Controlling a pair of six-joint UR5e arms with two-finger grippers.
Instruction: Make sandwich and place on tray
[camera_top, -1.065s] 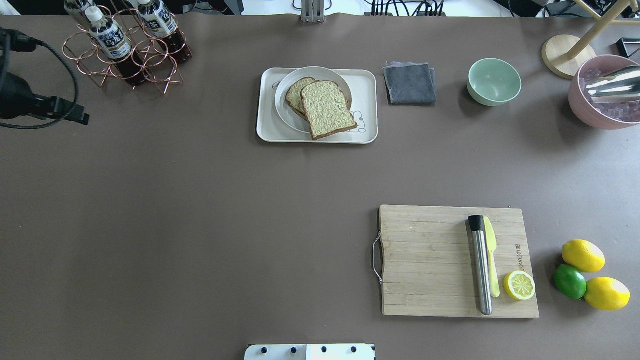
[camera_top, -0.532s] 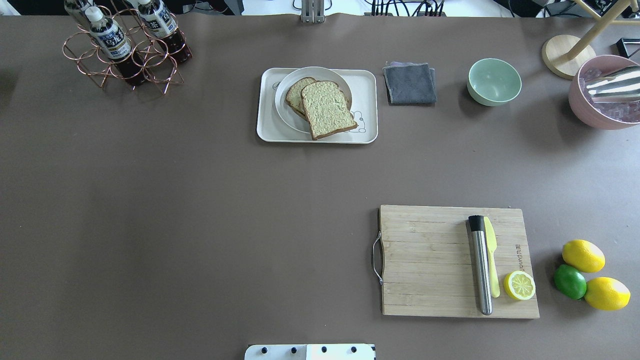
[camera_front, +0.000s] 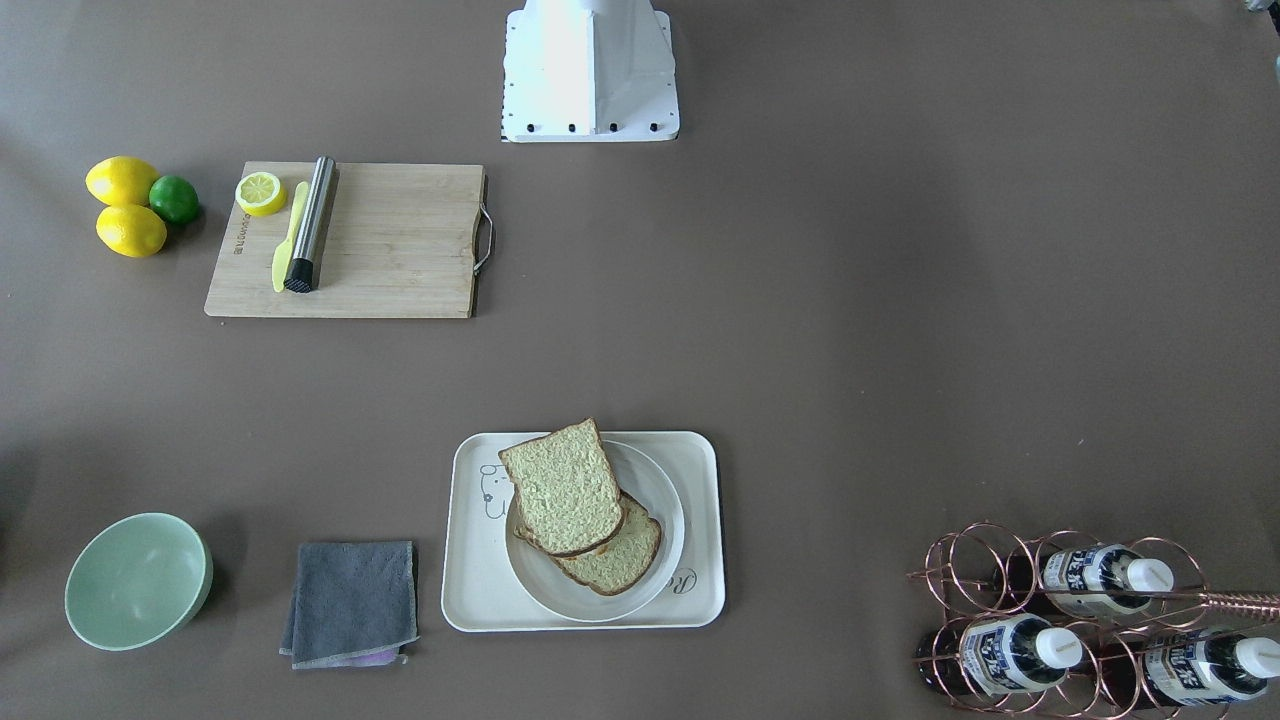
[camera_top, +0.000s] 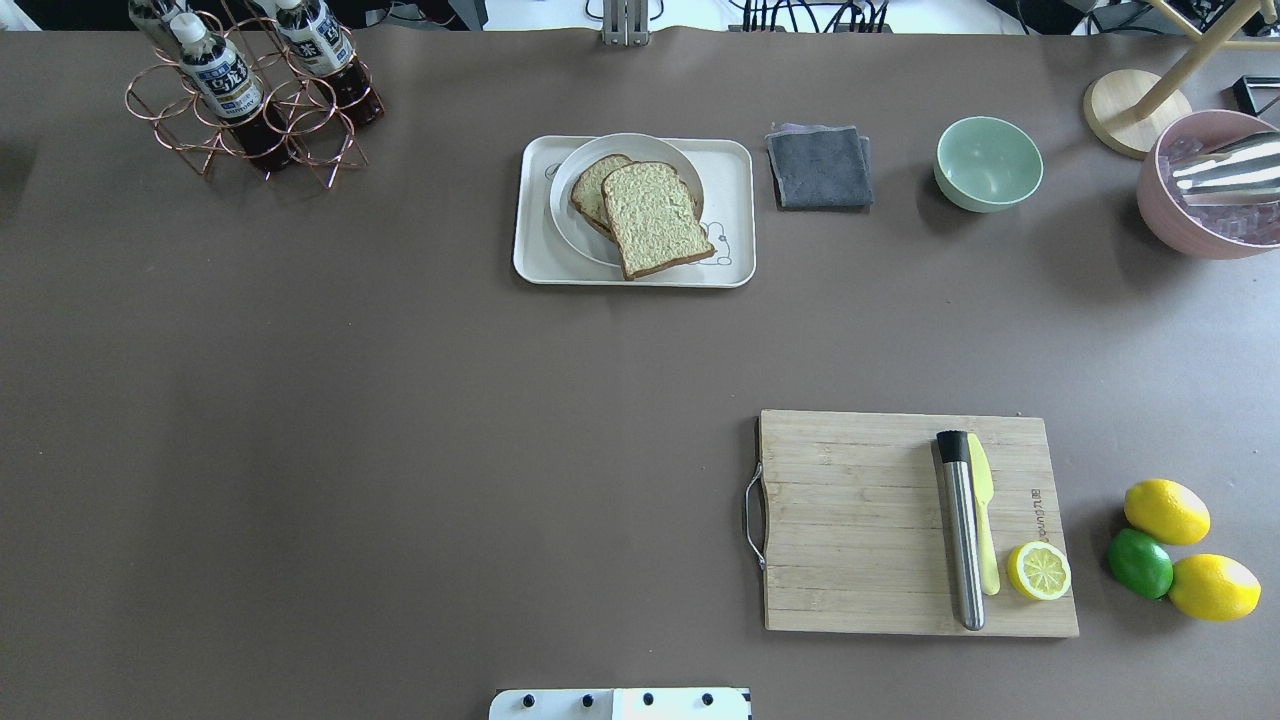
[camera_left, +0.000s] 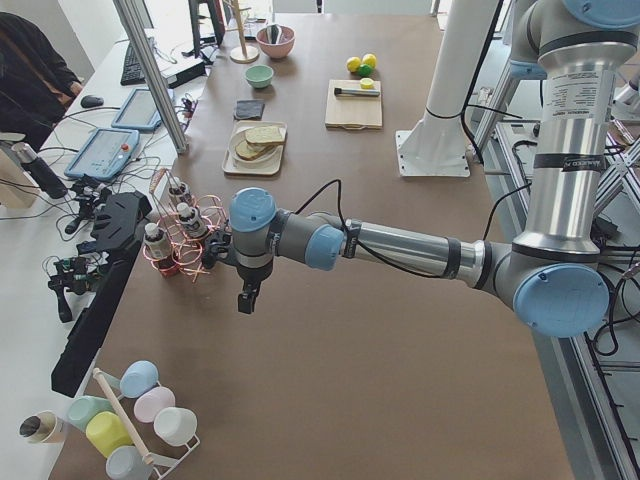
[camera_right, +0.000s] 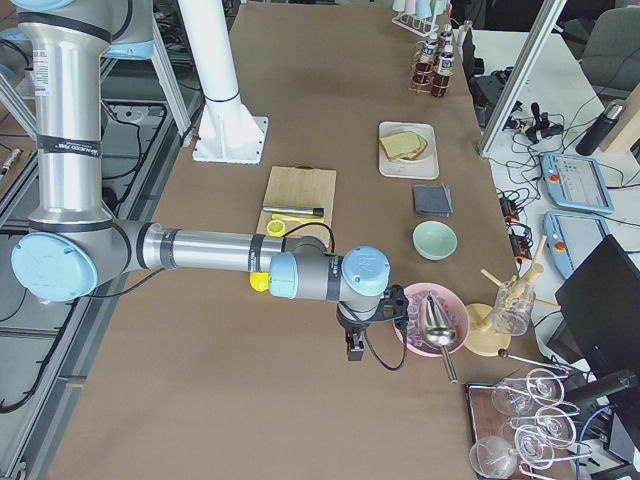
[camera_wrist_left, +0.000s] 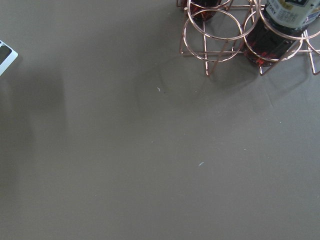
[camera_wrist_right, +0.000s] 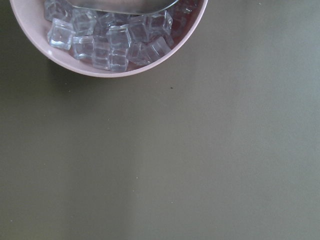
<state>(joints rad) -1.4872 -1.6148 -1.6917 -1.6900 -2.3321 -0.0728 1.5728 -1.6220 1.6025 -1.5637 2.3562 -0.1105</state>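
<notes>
The sandwich (camera_top: 655, 215) is two overlapping slices of speckled bread on a round white plate (camera_top: 570, 235). The plate stands on the cream tray (camera_top: 730, 160) at the table's far middle. No egg shows between the slices. Sandwich (camera_front: 565, 490) and tray (camera_front: 470, 590) also show in the front-facing view. My left gripper (camera_left: 245, 300) hangs over bare table near the bottle rack, far from the tray. My right gripper (camera_right: 353, 350) hangs beside the pink ice bowl. Each shows only in a side view, so I cannot tell whether it is open or shut.
A wooden cutting board (camera_top: 850, 520) holds a steel muddler (camera_top: 962, 540), a yellow knife and a lemon half. Two lemons and a lime (camera_top: 1140, 562) lie to its right. A grey cloth (camera_top: 820, 168), a green bowl (camera_top: 988, 163), a pink ice bowl (camera_top: 1200, 225) and a copper bottle rack (camera_top: 250, 100) line the far edge.
The left arm's black wrist and cable, at the overhead view's left edge 1.1 s ago, have moved out of that view. The sandwich, plate and tray have not moved.
</notes>
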